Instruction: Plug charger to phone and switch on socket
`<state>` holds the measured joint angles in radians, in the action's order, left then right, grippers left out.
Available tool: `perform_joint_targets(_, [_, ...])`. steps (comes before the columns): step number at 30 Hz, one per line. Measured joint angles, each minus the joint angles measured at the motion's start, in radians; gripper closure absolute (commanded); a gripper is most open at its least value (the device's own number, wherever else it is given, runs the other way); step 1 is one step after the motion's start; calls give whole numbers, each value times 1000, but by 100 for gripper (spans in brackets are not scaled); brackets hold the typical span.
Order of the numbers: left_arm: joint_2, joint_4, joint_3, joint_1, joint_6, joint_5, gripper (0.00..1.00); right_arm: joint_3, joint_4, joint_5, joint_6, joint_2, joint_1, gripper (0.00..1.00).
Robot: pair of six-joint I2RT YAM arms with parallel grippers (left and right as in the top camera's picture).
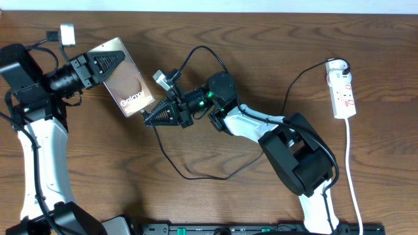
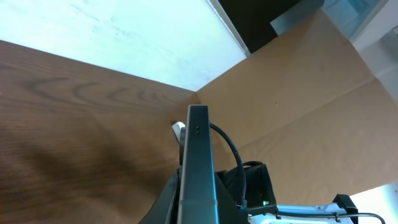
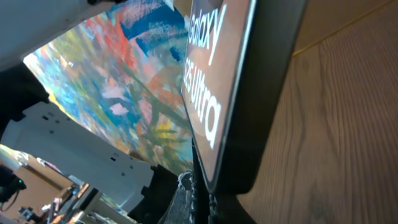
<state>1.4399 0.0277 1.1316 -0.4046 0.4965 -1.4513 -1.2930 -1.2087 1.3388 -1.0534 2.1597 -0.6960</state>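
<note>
The phone [image 1: 128,86], glossy brown with white "Galaxy" lettering, is held tilted above the table by my left gripper [image 1: 112,64], which is shut on its upper end. In the left wrist view the phone [image 2: 198,158] shows edge-on between the fingers. My right gripper [image 1: 154,116] is at the phone's lower end, shut on the charger plug tip [image 3: 200,205], which sits against the phone's bottom edge [image 3: 214,93]. The thin black charger cable [image 1: 196,176] loops across the table and up to the white socket [image 1: 344,91] at the far right.
The socket's white cord [image 1: 353,170] runs down the right side to the front edge. A brown cardboard sheet [image 2: 298,99] lies beyond the table in the left wrist view. The right arm [image 1: 294,150] spans the table's middle.
</note>
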Motion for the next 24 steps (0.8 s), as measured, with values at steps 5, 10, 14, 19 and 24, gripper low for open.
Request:
perform_joint_targets(5, [0,3,0,-2,0,11,92,2,0,-16,-28,0,0,99])
perform_joint_targets(10, [0,6,0,-2,-4,18,93,7,0,-33,-49,0,0,99])
perform_joint_targets(14, [0,7,0,-7,-7,22,92,8,0,-51,-64,0,-3,99])
perform_joint_targets(19, [0,7,0,-11,-8,26,92,13,0,-74,-74,0,-13,99])
perform_joint_targets(24, [0,8,0,-13,-8,26,92,13,0,-89,-80,0,-23,99])
